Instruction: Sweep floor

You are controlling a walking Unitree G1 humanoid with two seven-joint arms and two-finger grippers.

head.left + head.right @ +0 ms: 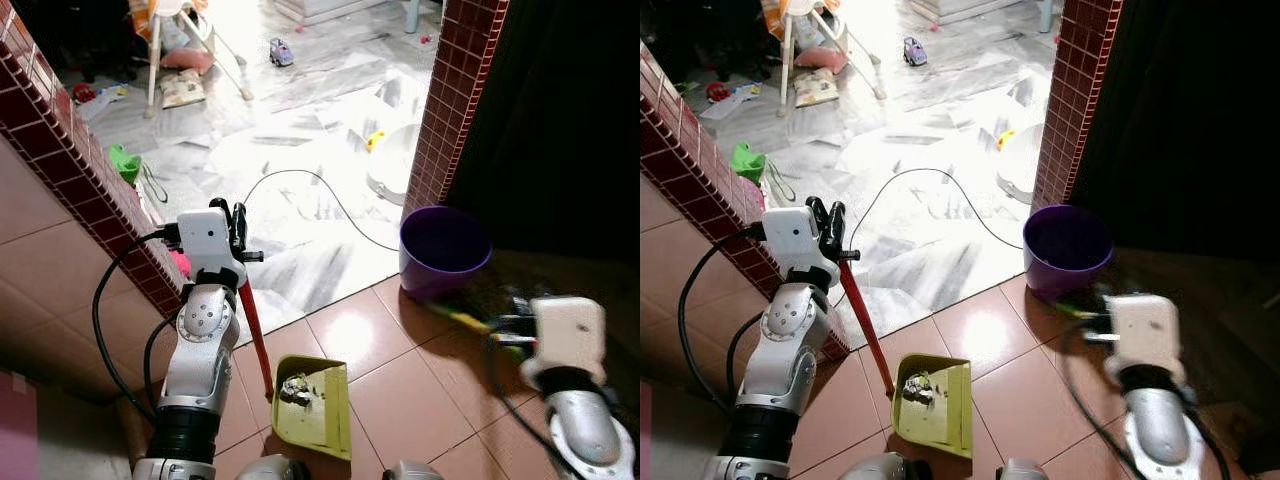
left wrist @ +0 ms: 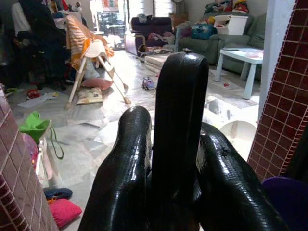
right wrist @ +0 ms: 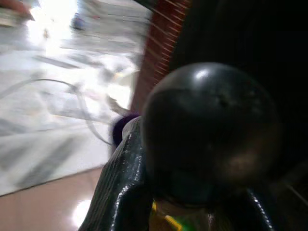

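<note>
A yellow-green dustpan point(image 1: 318, 408) rests on the brown tiles in front of me with a small heap of grey debris point(image 1: 295, 390) in it. Its red pole point(image 1: 254, 325) rises to a black grip point(image 2: 179, 120). My left gripper point(image 1: 238, 222) is shut on that grip beside the tall tiled doorway side. At the lower right, blurred, my right gripper point(image 1: 512, 325) is shut on a broom handle. The handle's round black end point(image 3: 209, 130) sits between the fingers point(image 3: 120, 192), and a yellow-green part of the broom point(image 1: 458, 316) points toward the bucket.
A purple bucket point(image 1: 445, 250) stands at the foot of a red tiled pillar point(image 1: 458, 90). A tall tiled doorway side stands on the left. On the marble floor beyond lie a black cable point(image 1: 310, 185), a white basin point(image 1: 395, 165), a toy car point(image 1: 281, 52) and a high chair point(image 1: 185, 40).
</note>
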